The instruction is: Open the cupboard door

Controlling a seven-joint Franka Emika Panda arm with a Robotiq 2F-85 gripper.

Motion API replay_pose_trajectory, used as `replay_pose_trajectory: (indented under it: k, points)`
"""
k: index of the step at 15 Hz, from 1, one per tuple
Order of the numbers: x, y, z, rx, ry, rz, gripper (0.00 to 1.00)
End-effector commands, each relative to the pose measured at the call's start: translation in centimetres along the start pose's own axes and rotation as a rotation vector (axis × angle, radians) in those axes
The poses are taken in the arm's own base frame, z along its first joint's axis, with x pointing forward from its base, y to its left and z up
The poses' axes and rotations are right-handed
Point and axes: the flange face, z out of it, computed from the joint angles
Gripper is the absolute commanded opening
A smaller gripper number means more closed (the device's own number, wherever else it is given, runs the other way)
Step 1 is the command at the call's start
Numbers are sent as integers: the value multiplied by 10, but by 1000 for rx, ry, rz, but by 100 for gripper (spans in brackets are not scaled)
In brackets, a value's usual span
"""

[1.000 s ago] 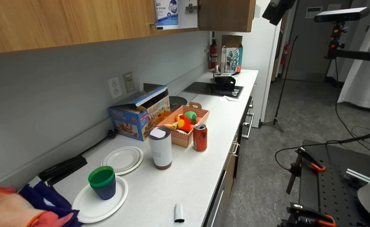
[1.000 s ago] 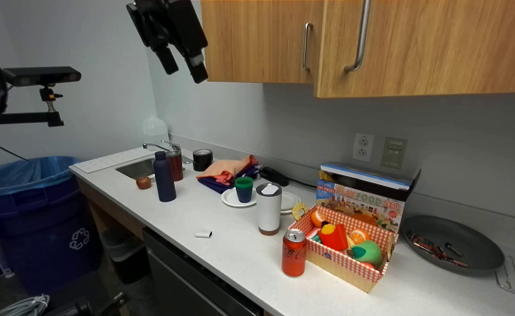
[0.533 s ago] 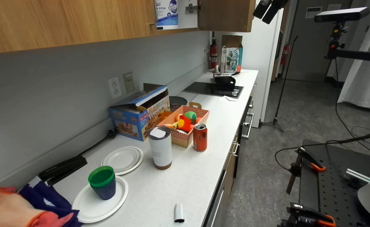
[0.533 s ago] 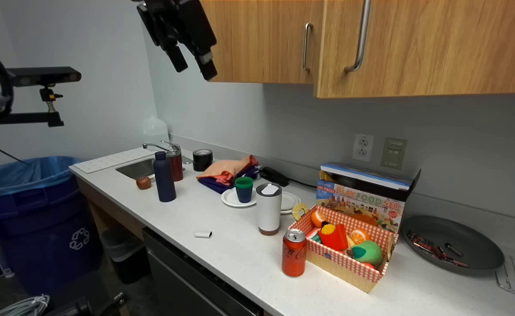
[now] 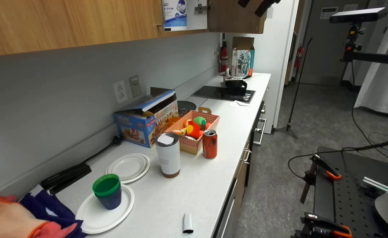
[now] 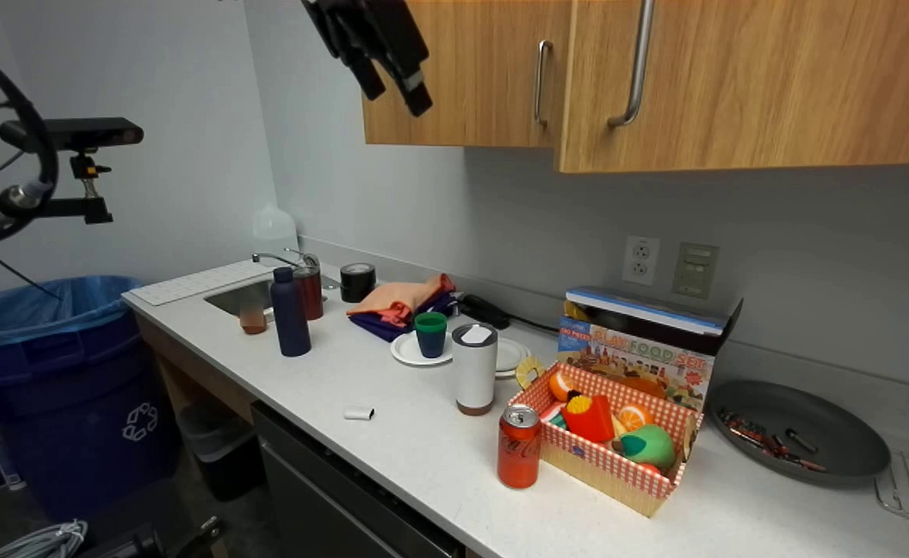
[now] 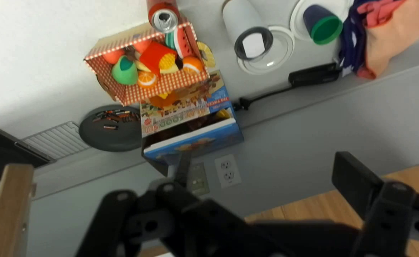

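Note:
The cupboard door (image 5: 71, 23) is plain brown wood with a metal handle; in both exterior views it looks shut, and its face also shows in an exterior view (image 6: 469, 77). A second wooden door (image 6: 756, 85) stands swung open beside it; its inner face shows in an exterior view (image 5: 235, 16) and its edge in the wrist view (image 7: 11, 210). My gripper (image 6: 396, 93) is open with nothing between its fingers. It appears in front of the shut door, left of its handle (image 6: 539, 81); the exact gap cannot be told. The wrist view shows the spread fingers (image 7: 266, 175).
A white-and-blue box (image 5: 175, 15) stands inside the open cupboard. Below, the counter (image 6: 423, 434) holds a food basket (image 6: 609, 465), a red can (image 6: 519, 449), a white tumbler (image 6: 474, 372), a toy box (image 6: 640, 349) and a dark pan (image 6: 803, 426).
My gripper has moved towards the cupboard, leftward in one exterior picture and rightward and slightly up in the opposite one. The doors have not moved.

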Motion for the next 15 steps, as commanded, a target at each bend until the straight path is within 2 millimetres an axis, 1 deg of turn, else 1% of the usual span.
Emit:
replay_pose_trajectory:
  k: [1,3,5,8,10,11,15]
  points:
    - [42,-4,23,-21,92,74,100]
    - [58,-4,32,-39,143,100,100]
    - [75,2,44,-67,202,131,100]
    - [95,18,56,-120,276,170,100]
    - [103,29,61,-162,310,189,100]
    - [108,41,70,-186,322,199,100]
    - [118,79,81,-293,358,243,100]
